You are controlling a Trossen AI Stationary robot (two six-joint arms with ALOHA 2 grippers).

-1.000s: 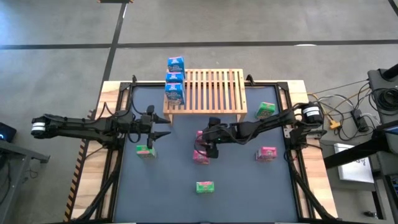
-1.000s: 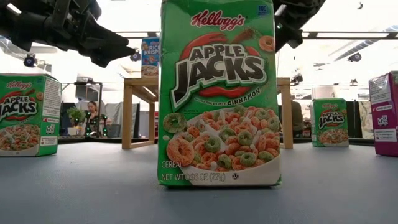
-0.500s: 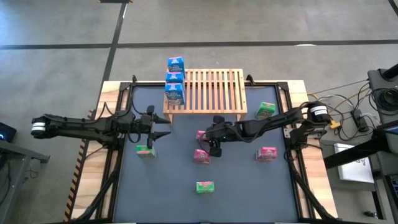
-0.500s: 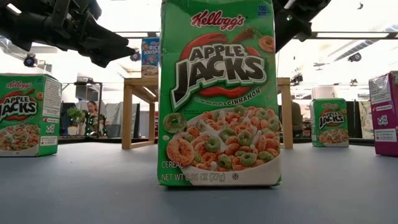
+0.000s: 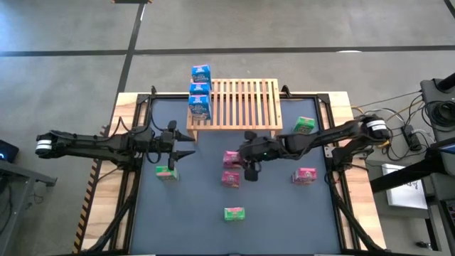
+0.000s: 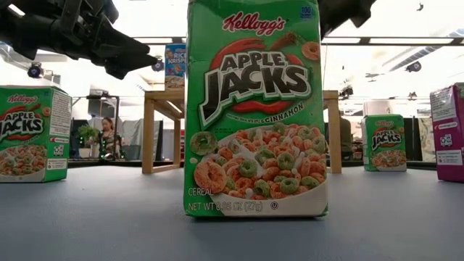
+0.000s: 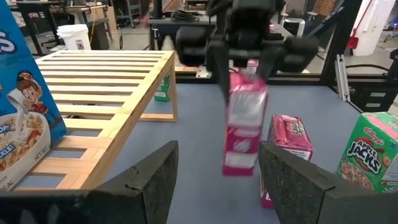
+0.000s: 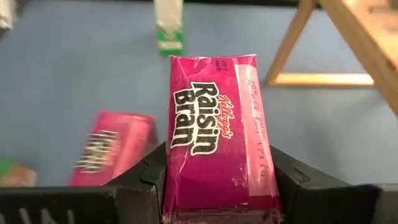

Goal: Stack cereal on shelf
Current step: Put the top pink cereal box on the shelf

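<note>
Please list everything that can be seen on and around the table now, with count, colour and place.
shelf: one, light wood, far side of the table.
table: one, dark grey top.
blue cereal boxes: three, at the shelf's left end.
green cereal boxes: three, apart on the table.
pink cereal boxes: two, on the table.
held pink box: one, lifted, mid-table.
person: one, in the room behind.
left gripper: open, empty, left side.
right gripper: shut on the held pink box.
</note>
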